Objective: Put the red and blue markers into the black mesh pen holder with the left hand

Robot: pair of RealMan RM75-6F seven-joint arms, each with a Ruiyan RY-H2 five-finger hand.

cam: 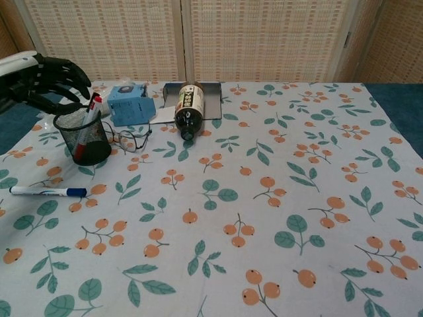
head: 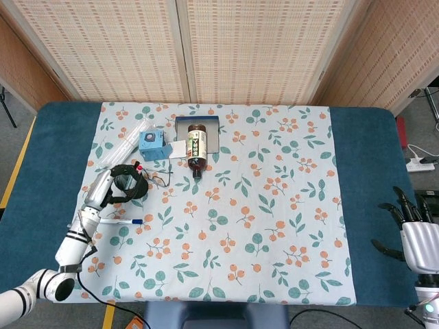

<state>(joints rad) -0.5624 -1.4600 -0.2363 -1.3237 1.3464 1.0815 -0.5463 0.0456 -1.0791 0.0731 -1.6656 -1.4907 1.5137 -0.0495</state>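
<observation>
The black mesh pen holder [cam: 83,136] stands at the cloth's left side. The red marker [cam: 90,112] leans inside it, red cap above the rim. My left hand [cam: 45,76] hovers just up-left of the holder, fingers apart and holding nothing; in the head view the left hand [head: 118,184] covers part of the holder [head: 136,191]. The blue marker [cam: 47,191] lies flat on the cloth in front of the holder, also visible as the blue marker [head: 121,221] in the head view. My right hand [head: 418,240] hangs open off the table's right edge.
A blue box [cam: 130,105] and folded glasses [cam: 133,139] sit right beside the holder. A brown bottle [cam: 188,109] lies on a metal tray [head: 208,126] further back. Floral cloth [head: 260,205] covers the table's middle.
</observation>
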